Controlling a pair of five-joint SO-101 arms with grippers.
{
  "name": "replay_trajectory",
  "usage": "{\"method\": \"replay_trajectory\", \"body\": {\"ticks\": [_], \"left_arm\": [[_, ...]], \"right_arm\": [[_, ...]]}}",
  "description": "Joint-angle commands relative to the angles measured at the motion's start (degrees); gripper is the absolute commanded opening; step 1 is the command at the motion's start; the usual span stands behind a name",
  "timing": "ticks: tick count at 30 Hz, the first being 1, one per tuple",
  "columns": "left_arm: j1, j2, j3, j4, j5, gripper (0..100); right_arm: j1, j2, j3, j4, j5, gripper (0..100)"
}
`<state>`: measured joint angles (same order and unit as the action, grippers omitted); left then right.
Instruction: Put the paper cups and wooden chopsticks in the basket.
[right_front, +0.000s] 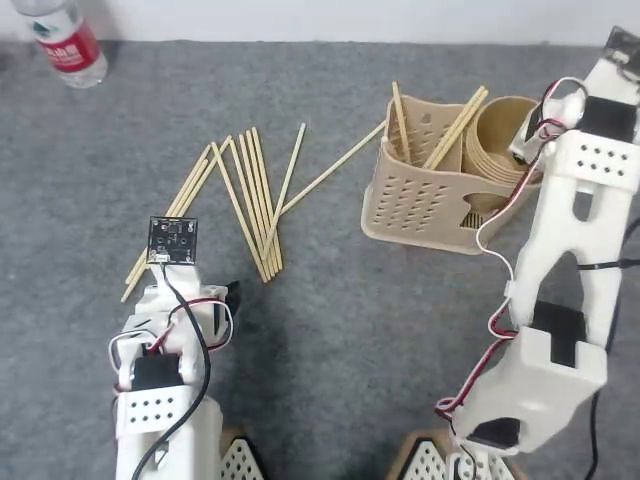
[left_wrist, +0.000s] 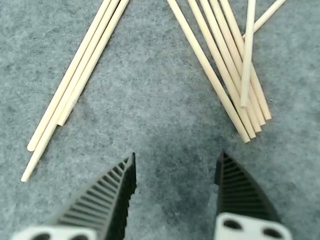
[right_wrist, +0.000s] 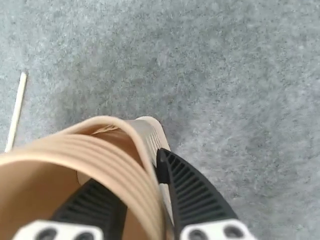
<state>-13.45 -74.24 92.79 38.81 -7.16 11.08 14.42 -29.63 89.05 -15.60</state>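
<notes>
Grey carpet (right_front: 330, 300): chopsticks (right_front: 258, 200) fan lengthwise away from left claw (left_wrist: 177, 159).

Clear plastic water bottle (right_front: 65, 40), red label, standing upright at upper left corner of high view, cap end cut off by frame edge. Grey felt-like table covering (right_front: 320, 330) across whole surface. White strip (right_front: 350, 18) along top edge.
</notes>
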Motion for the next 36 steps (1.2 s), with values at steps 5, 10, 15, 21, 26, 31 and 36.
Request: {"method": "replay_trajectory", "body": {"ticks": [5, 10, 15, 21, 26, 31, 36], "left_arm": [[0.4, -0.6, -0.2, -1.3, 0.2, 24], [0.4, -0.6, -0.2, -1.3, 0.2, 24], [0.4, -0.6, -0.2, -1.3, 0.2, 24], [0.4, -0.6, -0.5, -1.2, 0.5, 25], [0.4, -0.6, -0.6, -1.2, 0.5, 25], [0.4, -0.6, -0.5, -1.1, 0.5, 25], [0.4, -0.6, -0.6, -1.2, 0.4, 25]], "right_arm": [[-6.5, -3.9, -5.0, 4.4, 15.3, 26.1], [-10.9, -12.4, -6.9, 4.6, 23.6, 27.2], [-12.2, -25.1, -6.9, 4.2, 24.6, 25.5], [-10.2, -37.6, -6.4, 11.4, 24.6, 25.3], [-9.1, -46.4, 4.7, 13.7, 24.6, 25.1], [-11.6, -58.8, 27.3, 10.7, 24.6, 3.5], [-11.9, -72.3, 53.5, -0.8, 24.6, 1.9]]}}
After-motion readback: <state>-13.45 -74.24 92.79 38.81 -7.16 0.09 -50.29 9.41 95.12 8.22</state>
